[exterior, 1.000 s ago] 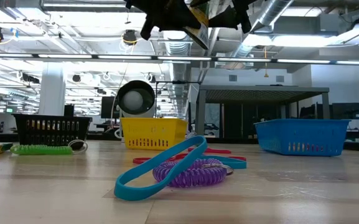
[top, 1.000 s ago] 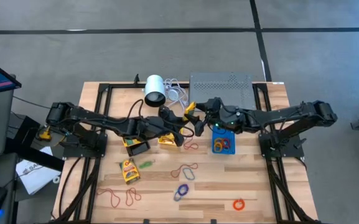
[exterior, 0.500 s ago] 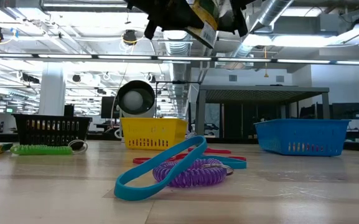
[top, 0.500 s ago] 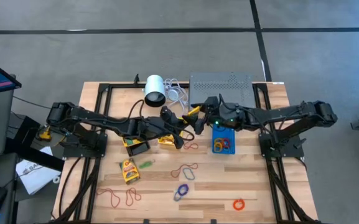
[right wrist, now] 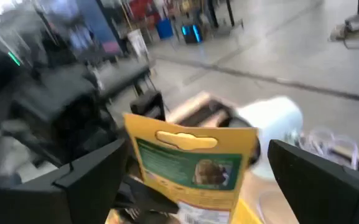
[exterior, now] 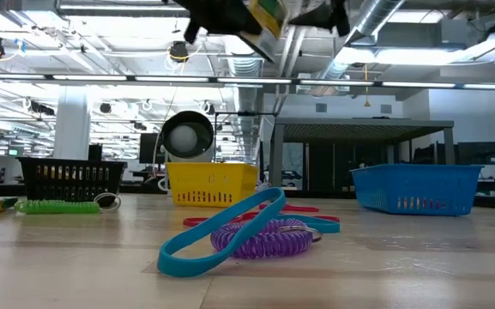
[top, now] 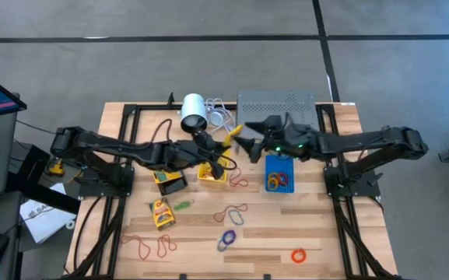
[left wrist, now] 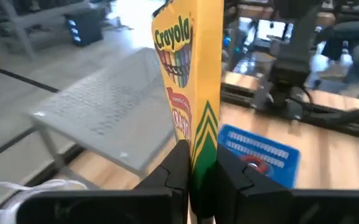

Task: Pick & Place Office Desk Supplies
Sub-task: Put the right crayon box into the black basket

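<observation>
The left gripper [left wrist: 195, 180] pinches a crayon packet [left wrist: 188, 81] high above the bench; the right gripper [right wrist: 188, 186], jaws wide, flanks it. Releasing early could drop it.

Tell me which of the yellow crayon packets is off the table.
The flat yellow-and-green crayon packet pinched upright in the left gripper, facing the open right gripper. The other yellow crayon packet lies flat on the wooden table.
</observation>
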### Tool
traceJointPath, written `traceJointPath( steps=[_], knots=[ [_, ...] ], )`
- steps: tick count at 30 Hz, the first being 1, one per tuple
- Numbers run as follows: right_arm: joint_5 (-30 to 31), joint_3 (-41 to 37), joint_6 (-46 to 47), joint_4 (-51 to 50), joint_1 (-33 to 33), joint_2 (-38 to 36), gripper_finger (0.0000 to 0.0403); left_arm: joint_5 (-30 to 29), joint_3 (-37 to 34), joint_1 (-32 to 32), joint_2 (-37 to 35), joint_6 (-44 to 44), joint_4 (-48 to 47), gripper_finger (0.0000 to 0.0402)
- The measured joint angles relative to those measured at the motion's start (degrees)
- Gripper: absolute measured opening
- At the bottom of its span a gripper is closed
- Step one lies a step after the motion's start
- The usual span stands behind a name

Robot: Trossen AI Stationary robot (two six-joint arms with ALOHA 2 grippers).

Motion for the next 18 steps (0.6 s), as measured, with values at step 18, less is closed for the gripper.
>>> traceJointPath(
  steps=[18],
  knots=[
    [0.0,0.0,8.6,-28.5,3.2,-18.0,0.0381,11.7,0.0,1.2,-23.4,-14.7,-45.8,0.0024]
  ],
)
